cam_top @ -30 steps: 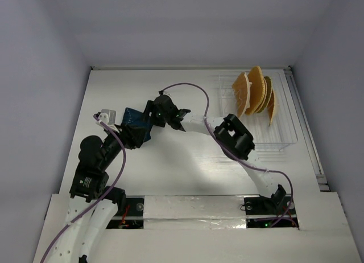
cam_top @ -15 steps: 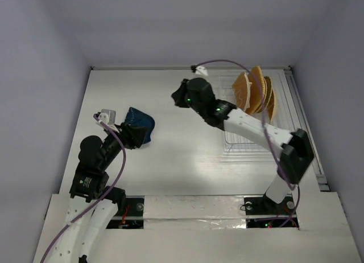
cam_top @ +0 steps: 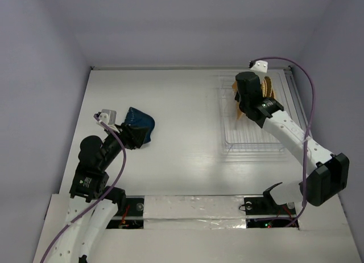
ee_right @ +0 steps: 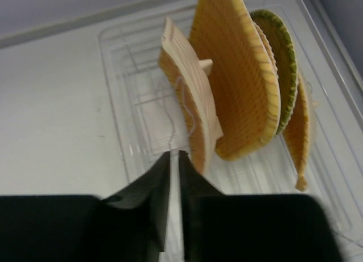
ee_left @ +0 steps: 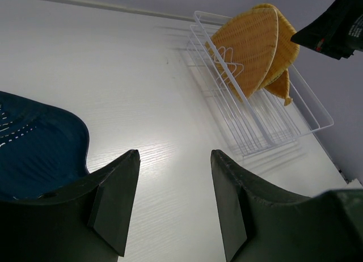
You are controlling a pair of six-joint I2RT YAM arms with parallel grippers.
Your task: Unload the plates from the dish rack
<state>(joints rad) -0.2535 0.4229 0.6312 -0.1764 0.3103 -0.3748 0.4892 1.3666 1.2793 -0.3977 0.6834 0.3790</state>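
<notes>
My job now is to take the next plate out of the dish rack (cam_top: 256,143) with the right tool (ee_right: 174,155). Its fingers are pressed almost together with nothing between them, so I would spread them before closing in.

The nearest plate (ee_right: 190,109) is the pale rounded-square one. It stands on edge, held by a wire divider. I would straddle its upper rim, one finger on each face, and clamp firmly. Then I would lift along the plate's own plane so it slides clear of the wire rather than prying against it. The big round plate (ee_right: 238,86) leans just behind it, with a green-rimmed plate (ee_right: 281,63) and a leaf-shaped plate (ee_right: 298,137) beyond. A sideways tug could topple the row, in my judgement.

In the wrist view, the tool's tips sit just short of the nearest plate's lower edge, slightly to its left and not touching it. From above, the tool hangs over the far half of the rack and hides most of the stack.

My left tool (ee_left: 174,160) is spread wide and holds nothing. The blue plate (ee_left: 34,148) lies on the surface (cam_top: 182,103) just beside its left finger, well apart from the rack.
</notes>
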